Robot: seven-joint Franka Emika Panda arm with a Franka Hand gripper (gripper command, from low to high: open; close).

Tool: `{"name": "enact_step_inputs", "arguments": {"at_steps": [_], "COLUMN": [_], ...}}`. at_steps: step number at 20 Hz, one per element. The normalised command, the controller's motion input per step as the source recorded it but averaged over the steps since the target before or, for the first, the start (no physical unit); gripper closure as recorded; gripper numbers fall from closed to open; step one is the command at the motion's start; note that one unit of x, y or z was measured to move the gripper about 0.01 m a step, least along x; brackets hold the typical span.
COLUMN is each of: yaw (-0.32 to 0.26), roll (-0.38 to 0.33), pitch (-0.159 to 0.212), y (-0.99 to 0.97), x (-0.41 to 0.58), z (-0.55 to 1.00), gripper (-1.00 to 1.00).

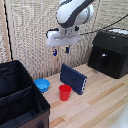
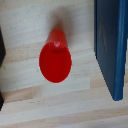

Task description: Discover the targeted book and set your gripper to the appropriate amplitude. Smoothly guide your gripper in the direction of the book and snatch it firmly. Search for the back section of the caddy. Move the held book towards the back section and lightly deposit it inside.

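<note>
Nothing of the job looks done yet, as far as I can judge. The caddy point(image 1: 20, 97) sits at the tabletop's near corner on the exterior view's left, its black fabric compartments open at the top, and I see no book in any part that shows. Which compartment counts as the back section I can't say for sure from here; the one further from the near edge point(image 1: 14, 76) seems likeliest.

Moving rightward, a blue bowl point(image 1: 42, 85) rests just beside the caddy's wall, then a red cup point(image 1: 65, 92) stands upright near the middle of the tabletop point(image 1: 100, 100). Just beside the cup, toward the back, the book point(image 1: 73, 78) stands on its edge, tilted, untouched.

The gripper point(image 1: 60, 51) hangs in the air above the book and cup, well clear of both, its blue-tipped fingers point(image 1: 54, 51) spread apart with nothing between them. So the descent, the grasp, the carry and the drop are all left to do.

The surface is pale wooden planking. On the exterior view's right, at the far edge, stands a rigid black box-shaped machine point(image 1: 111, 54). Behind everything is a woven, reed-like screen point(image 1: 30, 30).
</note>
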Motion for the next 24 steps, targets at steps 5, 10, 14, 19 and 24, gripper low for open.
{"name": "enact_step_inputs", "arguments": {"at_steps": [5,10,14,19,24], "yaw": [0.032,0.045,0.078,0.098,0.029], "roll": [0.086,0.085,0.048,0.004,-0.006], "pitch": [-0.013,0.000,0.000,0.000,0.000], "y": [-0.67,-0.65,-0.49,-0.30,-0.13], "x": [0.010,0.000,0.000,0.001,0.000], "z": [-0.06,-0.08,-0.17,-0.29,-0.42], "gripper": [-1.00,-1.00,-1.00,-1.00,-1.00]}}
